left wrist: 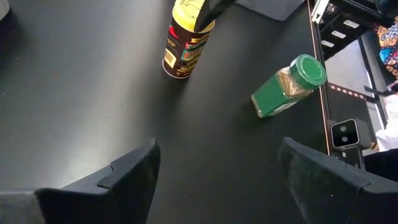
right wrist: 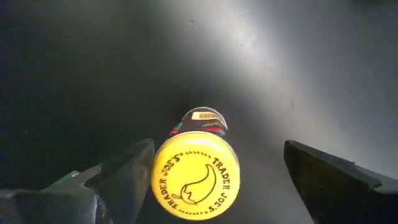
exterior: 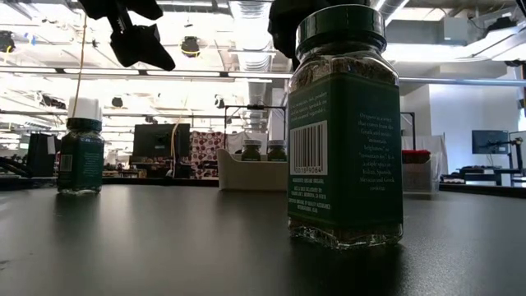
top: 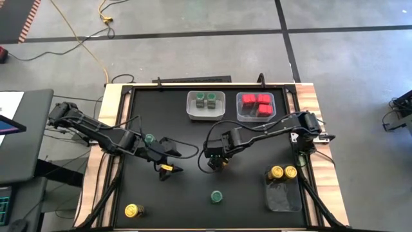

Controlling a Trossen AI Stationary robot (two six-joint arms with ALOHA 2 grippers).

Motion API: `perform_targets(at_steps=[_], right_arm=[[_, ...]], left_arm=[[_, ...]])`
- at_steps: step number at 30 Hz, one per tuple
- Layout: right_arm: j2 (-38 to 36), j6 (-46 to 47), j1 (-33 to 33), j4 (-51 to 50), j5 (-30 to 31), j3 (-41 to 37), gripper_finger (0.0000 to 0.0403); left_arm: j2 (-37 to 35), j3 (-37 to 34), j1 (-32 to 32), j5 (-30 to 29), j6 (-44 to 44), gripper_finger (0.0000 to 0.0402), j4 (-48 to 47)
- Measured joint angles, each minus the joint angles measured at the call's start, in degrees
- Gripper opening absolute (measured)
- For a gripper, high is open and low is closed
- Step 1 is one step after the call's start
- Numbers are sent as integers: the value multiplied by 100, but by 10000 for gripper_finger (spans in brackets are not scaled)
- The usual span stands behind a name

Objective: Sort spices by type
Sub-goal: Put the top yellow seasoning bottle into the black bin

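While the low camera sits at the front edge of the counter (top: 193, 187), the reference jar (top: 217, 196) is the closest thing to it: green lid, upright, standing alone. All places below are given from this jar.

- Corner yellow-lidded jar (top: 133, 211): well to the left of the reference jar and slightly nearer the front edge. It is upright and apart from everything else.
- Side bin (top: 283, 201): clear plastic, to the right of the reference jar, near the counter's right edge. The 2 binned yellow-lidded jars (top: 277, 172) stand side by side at its far end.
- Right gripper (top: 217, 162): just beyond the reference jar, pointing down, fingers spread wide. The centre yellow-lidded jar (right wrist: 196, 177) stands upright on the counter between them. Its lid sits closer to 1 finger, but contact cannot be told. The jar is not clamped.
- Left gripper (top: 174, 161): beyond the reference jar and to its left, about as far back as the right gripper. It is raised off the counter and open, with nothing between its fingers.
- Second green-lidded jar (top: 149, 138): farther back and farther left of the reference jar, upright, just beside the left arm.
- Green bin (top: 191, 113): far beyond the reference jar, almost straight behind it, holding 2 green-lidded jars.
- Red bin (top: 241, 116): far beyond the reference jar and to the right, just beside the green bin, holding several red boxy containers.
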Motion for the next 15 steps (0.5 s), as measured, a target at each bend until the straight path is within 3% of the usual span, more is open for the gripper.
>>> perform_targets(at_steps=[15], right_arm=[[-7, 443, -33, 413, -578, -411, 386]], left_arm=[[0, 0, 0, -2, 44, 314, -4]])
